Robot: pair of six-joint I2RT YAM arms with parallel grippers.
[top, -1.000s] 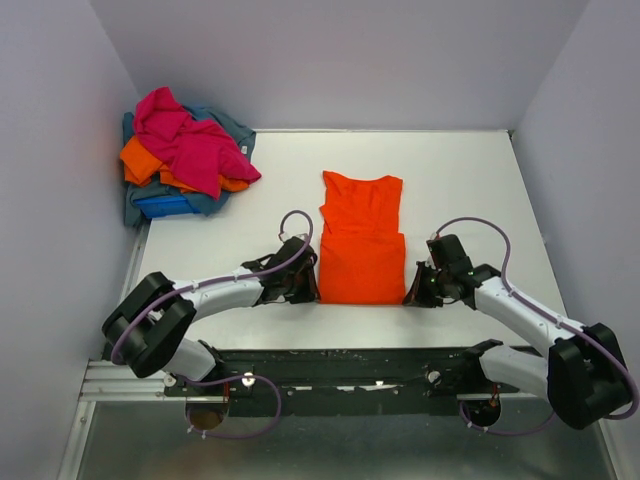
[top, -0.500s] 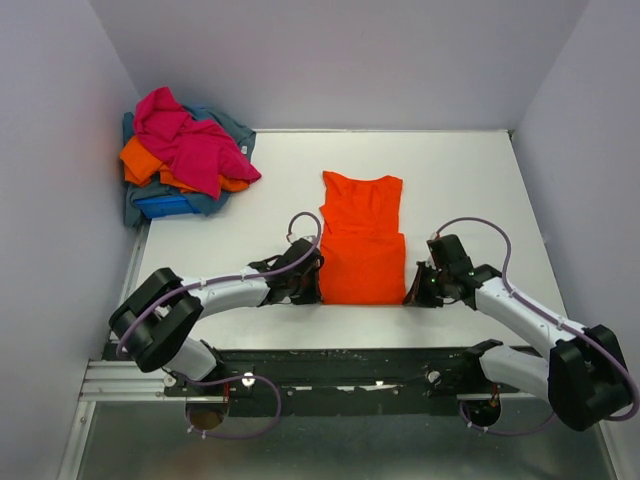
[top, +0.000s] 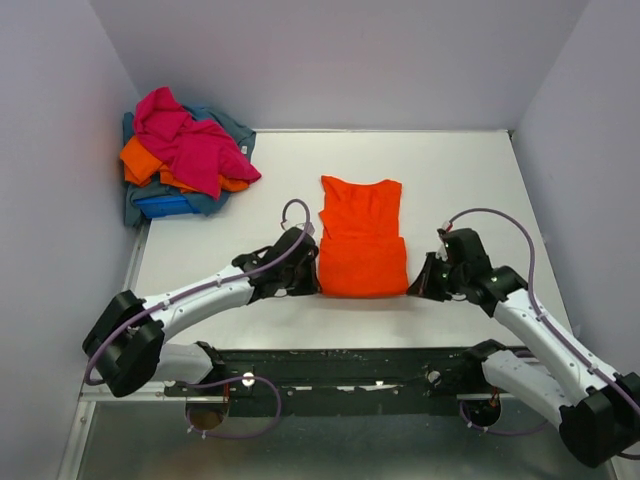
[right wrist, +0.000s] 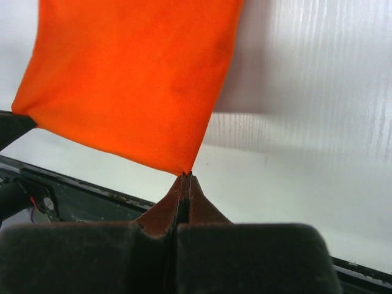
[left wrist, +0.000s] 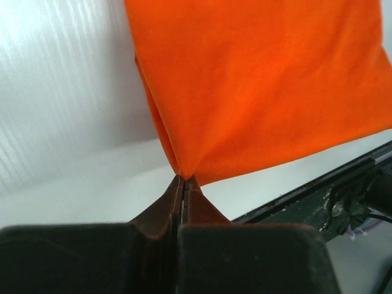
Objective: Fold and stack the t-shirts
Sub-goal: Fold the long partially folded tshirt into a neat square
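The left gripper [left wrist: 184, 179] has just clamped onto a hem corner of the orange t-shirt [top: 360, 240] at its fingertips, matching the right gripper [right wrist: 185, 176] already pinching the opposite corner, so the shirt spreads just ahead of both, its hem seemingly ready to carry forward.

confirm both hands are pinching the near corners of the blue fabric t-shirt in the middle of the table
Not blue: the top external view shows a bright orange soft-fabric t-shirt. The left hand and right hand do pinch its near corners.
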